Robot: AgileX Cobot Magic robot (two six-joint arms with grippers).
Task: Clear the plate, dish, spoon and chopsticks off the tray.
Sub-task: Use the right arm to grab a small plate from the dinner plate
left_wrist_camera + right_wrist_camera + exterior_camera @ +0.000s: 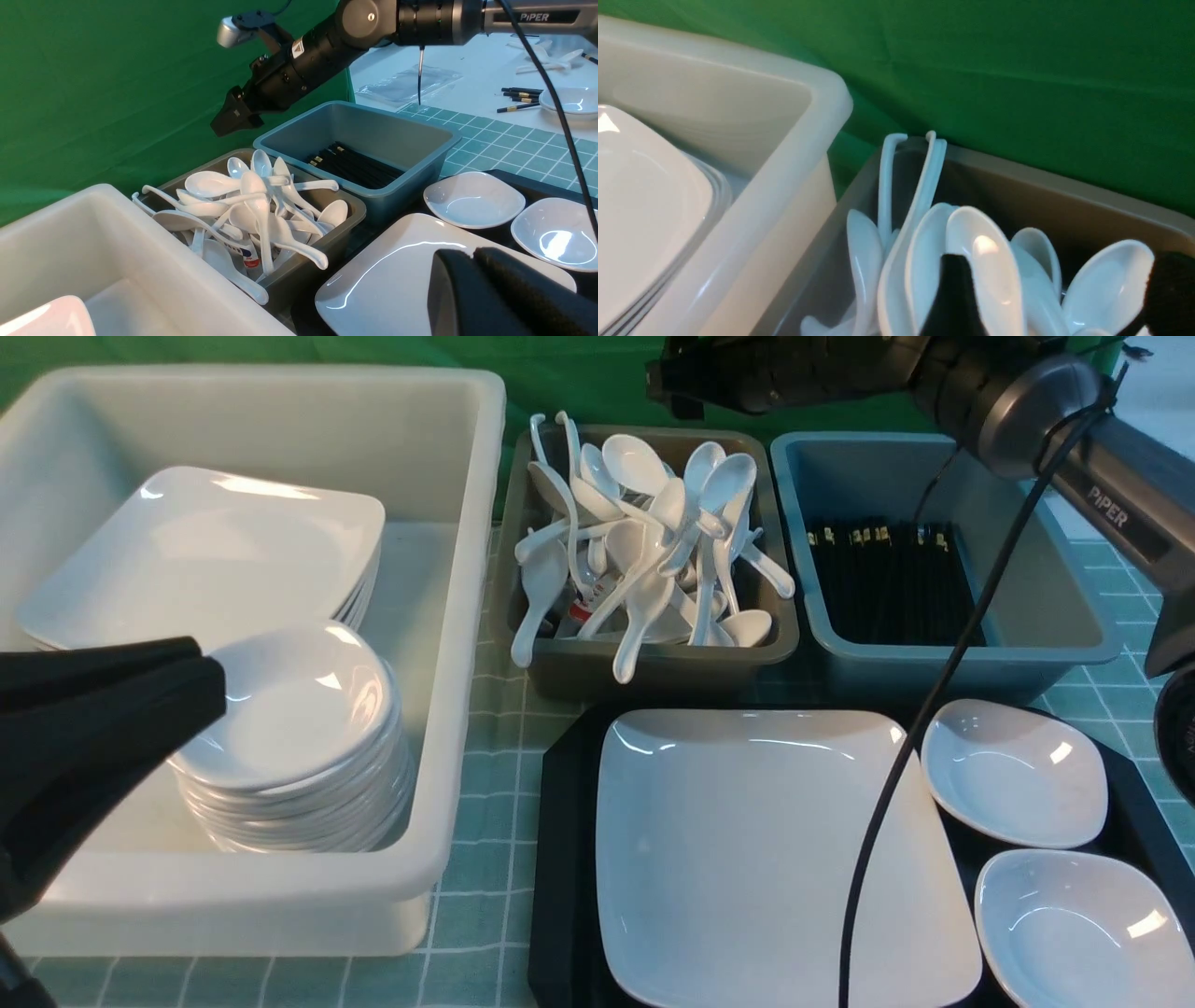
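Observation:
The large square white plate (775, 859) lies on the black tray (560, 859), with two small white dishes (1013, 770) (1083, 924) beside it on the right. My right gripper (1059, 289) hangs open over the olive tub of white spoons (644, 532). Its fingers (952, 298) stand wide apart and hold nothing. I cannot tell the task's spoon from the others in the heap. Black chopsticks (887, 579) lie in the blue-grey tub. My left gripper (210, 663) is shut and empty, near the stacked dishes in the white tub. In the left wrist view it (472, 254) shows in front of the plate (383, 284).
A big white tub (448, 616) at the left holds a stack of square plates (196, 555) and a stack of small dishes (289, 737). The right arm's black cable (896, 784) hangs down across the plate. A green backdrop stands behind the tubs.

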